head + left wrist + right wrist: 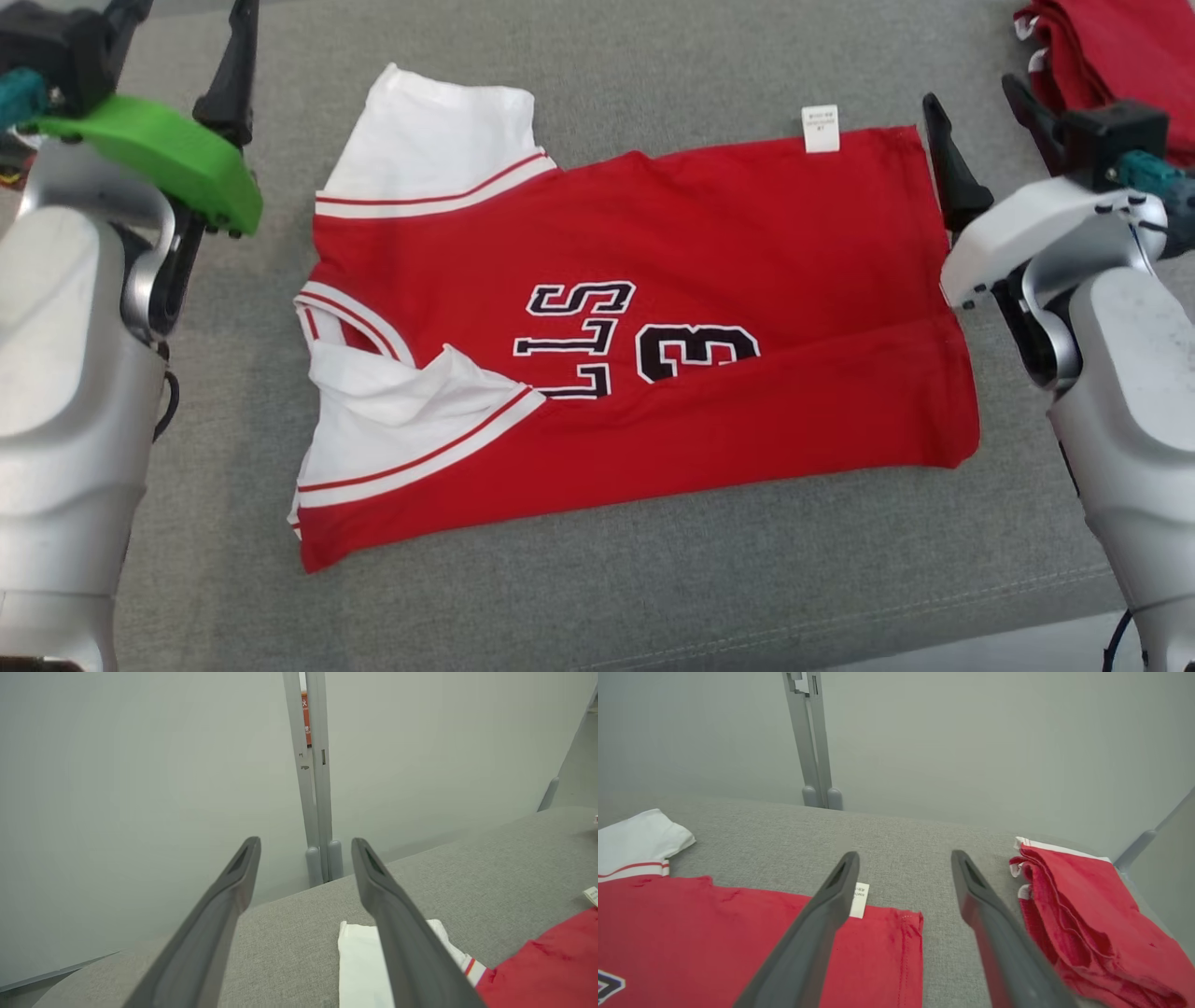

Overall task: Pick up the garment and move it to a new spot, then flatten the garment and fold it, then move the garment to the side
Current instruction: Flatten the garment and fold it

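1. Red jersey-style t-shirt w/ white sleeves (709,243) is lying flat, mid of the grey upholstered surface (597,579). It's turned sideways: collar end toward the robot's left, hem toward its right.
2. Near long side looks folded over the front. The fold cuts off part of the black print w/ white outline (635,345); I can read "LLS" and a "3", the rest is hidden.
3. Far white sleeve (429,131) sticks out past the top-left corner. Near sleeve (392,420) is tucked in on top of the red, a bit crumpled.
4. Small white care tag (821,128) pokes out on the far edge, close to the hem.
5. Left hand (303,842): fingers spread wide, nothing btwn them, up off the fabric just beside the collar end. Not touching the shirt afaict.
6. Right hand (903,855): also spread wide, empty, hanging over the hem corner near the tag. Contact w/ the cloth not visible.
7. Second folded red garment w/ white trim (1111,56) sits in the far right corner, well apart from the shirt.
8. Plain pale grey partition panels w/ a grey post (313,788) stand behind the surface.
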Controlling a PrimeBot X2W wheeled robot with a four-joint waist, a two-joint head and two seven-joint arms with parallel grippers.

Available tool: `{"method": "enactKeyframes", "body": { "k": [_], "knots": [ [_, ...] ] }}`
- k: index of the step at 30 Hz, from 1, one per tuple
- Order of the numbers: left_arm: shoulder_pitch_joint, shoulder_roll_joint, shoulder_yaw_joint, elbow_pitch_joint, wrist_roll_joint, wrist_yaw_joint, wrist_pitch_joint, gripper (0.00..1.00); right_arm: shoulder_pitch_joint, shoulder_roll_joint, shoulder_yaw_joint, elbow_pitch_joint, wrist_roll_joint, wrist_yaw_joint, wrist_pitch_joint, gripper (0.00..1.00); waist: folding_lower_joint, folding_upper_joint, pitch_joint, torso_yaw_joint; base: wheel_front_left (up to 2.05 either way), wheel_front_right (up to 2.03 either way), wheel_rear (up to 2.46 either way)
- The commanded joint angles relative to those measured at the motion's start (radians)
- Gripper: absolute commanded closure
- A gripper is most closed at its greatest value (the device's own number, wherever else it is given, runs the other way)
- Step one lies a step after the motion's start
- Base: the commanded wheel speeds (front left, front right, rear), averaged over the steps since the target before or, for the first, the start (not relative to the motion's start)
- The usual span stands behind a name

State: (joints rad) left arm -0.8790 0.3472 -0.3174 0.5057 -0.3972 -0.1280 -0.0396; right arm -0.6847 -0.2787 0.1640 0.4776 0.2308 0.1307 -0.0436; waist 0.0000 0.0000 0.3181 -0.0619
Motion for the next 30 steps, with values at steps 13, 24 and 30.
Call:
{"method": "enactKeyframes", "body": {
  "k": [13,24,30],
  "knots": [
    [-0.293,0.079,-0.276,0.226,-0.205,-0.003,0.132,0.00,-0.257,0.031,0.180,0.230,0.094,0.000,0.043,0.00,0.0000,0.0000,0.272,-0.126,0.00,0.00,0.00],
    [-0.377,0.107,-0.394,0.383,-0.291,-0.003,0.151,0.00,-0.360,0.070,0.301,0.335,0.177,0.000,-0.025,0.00,0.0000,0.0000,0.298,-0.171,0.00,0.00,0.00],
    [-0.395,0.094,-0.422,0.468,-0.320,-0.002,0.142,0.00,-0.395,0.078,0.353,0.370,0.231,0.000,-0.061,0.00,0.0000,0.0000,0.296,-0.172,0.00,0.00,0.00]
  ]
}}
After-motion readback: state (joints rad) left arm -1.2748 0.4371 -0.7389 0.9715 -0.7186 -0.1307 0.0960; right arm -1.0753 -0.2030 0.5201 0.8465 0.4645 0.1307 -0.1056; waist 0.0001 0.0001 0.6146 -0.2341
